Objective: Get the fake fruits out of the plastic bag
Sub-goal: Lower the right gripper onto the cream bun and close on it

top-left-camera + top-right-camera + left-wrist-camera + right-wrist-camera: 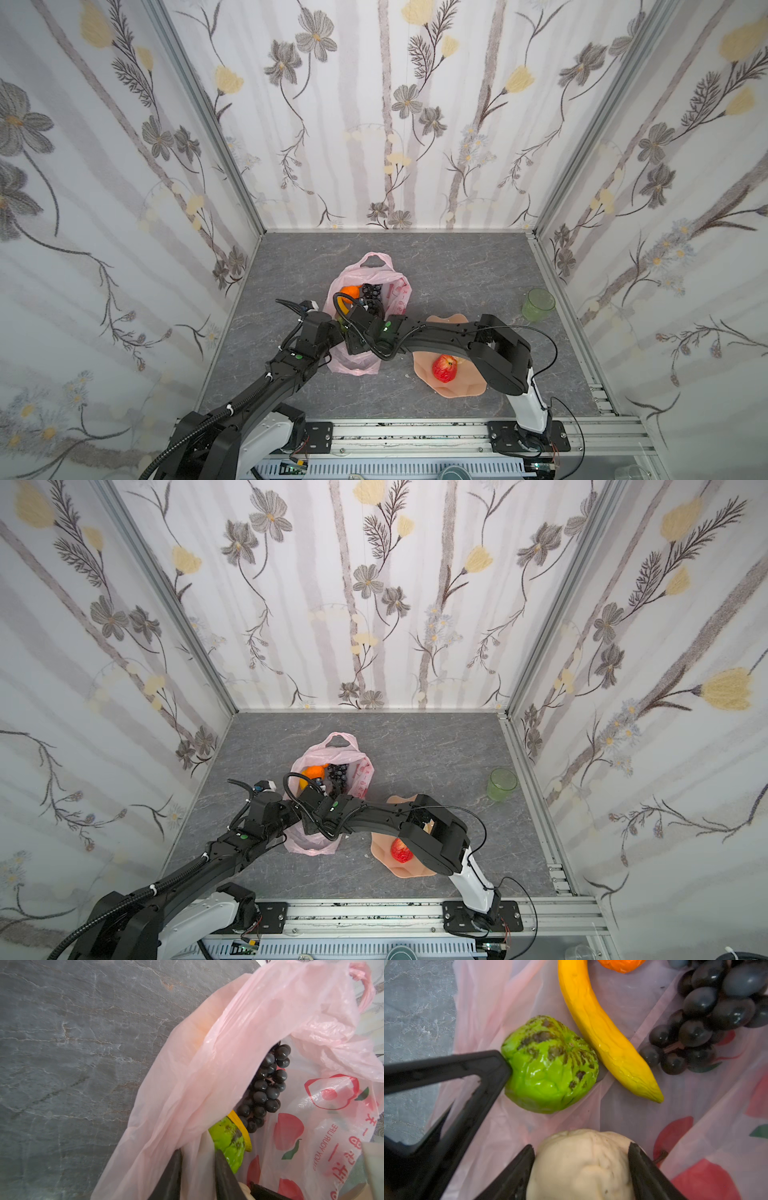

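The pink plastic bag (365, 270) (332, 750) lies open mid-table, and both grippers reach into its mouth. Inside lie an orange (350, 291), a dark grape bunch (268, 1086), a yellow banana (602, 1032) and a green fruit (550, 1066). My right gripper (581, 1147) is shut on a pale beige fruit (581, 1163), one finger on each side. My left gripper (197, 1153) straddles the bag's near rim. Its jaws stand a little apart with film between them, and one finger touches the green fruit. A red apple (444, 368) rests on the peach plate (453, 392).
A green translucent cup (538, 304) stands at the right near the wall rail. The right arm passes over the peach plate. Flowered walls close in the table on three sides.
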{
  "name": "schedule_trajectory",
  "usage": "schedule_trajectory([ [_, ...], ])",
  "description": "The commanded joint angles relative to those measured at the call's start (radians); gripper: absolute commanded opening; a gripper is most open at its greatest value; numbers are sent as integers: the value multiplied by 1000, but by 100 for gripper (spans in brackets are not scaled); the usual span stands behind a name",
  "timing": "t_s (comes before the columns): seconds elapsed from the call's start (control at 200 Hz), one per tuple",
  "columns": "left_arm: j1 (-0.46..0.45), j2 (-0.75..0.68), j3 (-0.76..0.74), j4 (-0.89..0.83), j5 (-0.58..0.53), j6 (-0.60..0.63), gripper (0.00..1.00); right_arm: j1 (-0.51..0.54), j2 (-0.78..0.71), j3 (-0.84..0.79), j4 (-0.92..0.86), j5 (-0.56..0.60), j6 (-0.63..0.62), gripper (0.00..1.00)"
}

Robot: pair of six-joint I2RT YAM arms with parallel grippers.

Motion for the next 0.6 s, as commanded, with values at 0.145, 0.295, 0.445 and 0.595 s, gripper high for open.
schedule_trajectory([
  [0.145,-2,18,-13,-121,12,-4,21,5,9,10,-73,-21,-19,67],
  [0.295,-1,30,-15,-120,9,-5,18,4,-51,5,-75,-12,-44,70],
  [0.445,-1,33,-14,-119,6,-3,14,4,-87,6,-87,-24,-85,74],
  [0.595,-1,29,-17,-118,8,-2,13,2,-84,11,-119,-26,-116,75],
])
